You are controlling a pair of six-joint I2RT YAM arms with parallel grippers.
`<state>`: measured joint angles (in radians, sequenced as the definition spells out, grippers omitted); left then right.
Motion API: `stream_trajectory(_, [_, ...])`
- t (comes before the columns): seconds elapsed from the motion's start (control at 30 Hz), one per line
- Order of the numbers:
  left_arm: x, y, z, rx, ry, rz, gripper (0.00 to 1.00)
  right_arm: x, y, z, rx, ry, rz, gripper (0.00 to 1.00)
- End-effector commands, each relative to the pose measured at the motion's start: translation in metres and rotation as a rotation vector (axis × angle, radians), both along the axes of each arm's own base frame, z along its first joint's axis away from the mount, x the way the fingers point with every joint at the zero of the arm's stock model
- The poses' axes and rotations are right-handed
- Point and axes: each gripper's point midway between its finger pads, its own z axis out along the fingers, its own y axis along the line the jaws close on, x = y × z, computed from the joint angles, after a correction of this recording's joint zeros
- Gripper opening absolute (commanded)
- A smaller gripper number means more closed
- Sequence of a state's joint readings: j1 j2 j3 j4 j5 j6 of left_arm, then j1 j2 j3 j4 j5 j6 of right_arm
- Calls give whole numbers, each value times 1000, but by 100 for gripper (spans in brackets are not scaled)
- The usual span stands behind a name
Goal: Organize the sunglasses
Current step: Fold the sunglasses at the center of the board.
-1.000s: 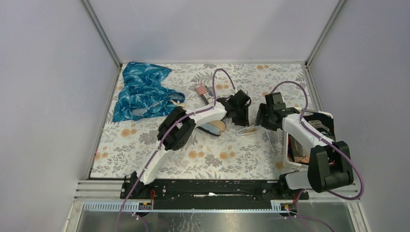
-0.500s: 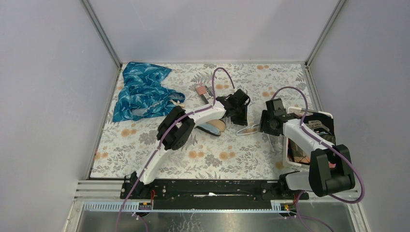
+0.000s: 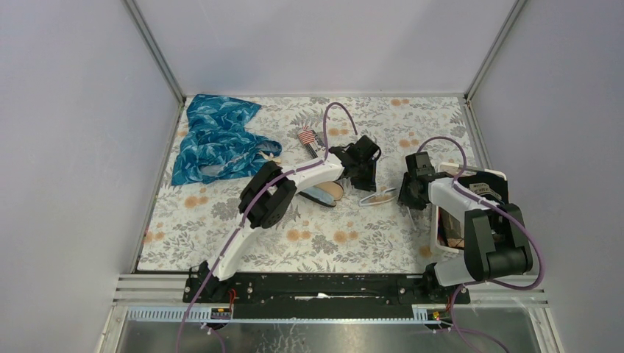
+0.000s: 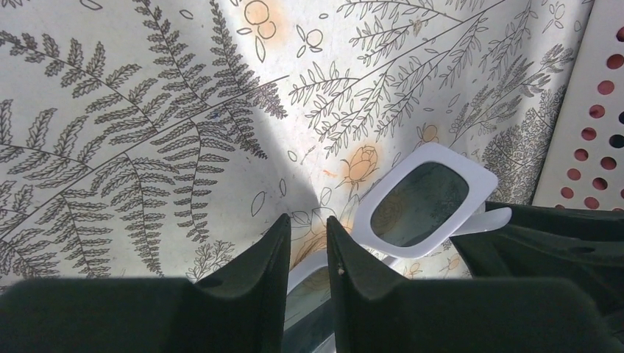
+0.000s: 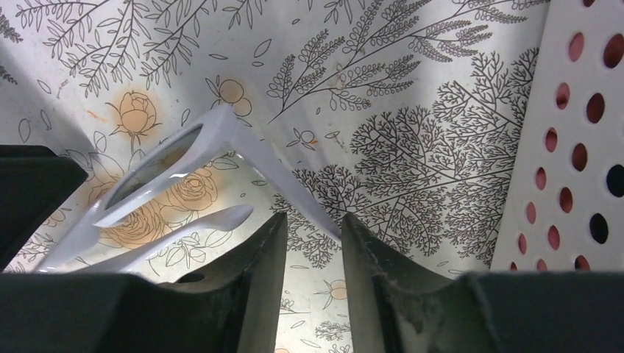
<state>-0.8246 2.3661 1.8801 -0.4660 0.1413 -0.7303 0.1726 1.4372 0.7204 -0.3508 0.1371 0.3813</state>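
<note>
The sunglasses [image 3: 379,197] here are a white-framed pair with dark lenses. They lie right of the worktop's [image 3: 221,220] middle, towards its right edge and just beside the white perforated basket [image 3: 480,174], and are caught between the two arms.

The left gripper [image 4: 309,224] has its jaws nearly closed on the front of the frame at one lens rim. The other lens [image 4: 430,202] sticks out free beyond them. That hold looks like an anchor, keeping the front steady so the other arm can work on a hinge.

The right gripper [image 5: 309,220] has one temple arm running straight into the gap between its jaws. The jaws stand apart on either side of it, with the printed cloth showing between them, so it is bracketed rather than pinched. The second temple appears to lie across behind the lenses [image 5: 169,165], probably folded in already.

By my reading, the step in hand is folding the splayed temple flat so the pair can be put away compactly — perhaps into the basket. Whether the frame rests on the worktop or hangs just above it, I cannot tell from these angles.
</note>
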Motion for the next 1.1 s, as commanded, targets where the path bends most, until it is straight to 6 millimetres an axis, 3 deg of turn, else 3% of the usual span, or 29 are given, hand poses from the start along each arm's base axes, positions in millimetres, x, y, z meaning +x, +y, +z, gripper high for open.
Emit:
stream_trajectory(0.0, [-16, 15, -24, 107, 47, -26, 30, 4, 5, 2, 34, -15, 2, 35])
stream_trajectory(0.1, [-20, 9, -25, 100, 52, -38, 30, 4, 12, 2, 75, -15, -12, 13])
stream_trajectory(0.3, [-26, 0, -24, 98, 54, -64, 30, 6, 27, -1, 161, 0, -42, 8])
stream_trajectory(0.67, [-52, -12, -34, 89, 90, -101, 29, 33, 63, 8, 357, 2, -84, 12])
stream_trajectory(0.77, [-55, -12, -33, 95, 87, -98, 29, 35, 65, 8, 365, 7, -86, 15])
stream_trajectory(0.97, [-45, 2, -23, 103, 65, -67, 29, 27, 56, 19, 324, -20, -84, 36])
stream_trajectory(1.07, [-37, 15, -15, 105, 58, -40, 29, 23, 50, 27, 303, -42, -86, 42])
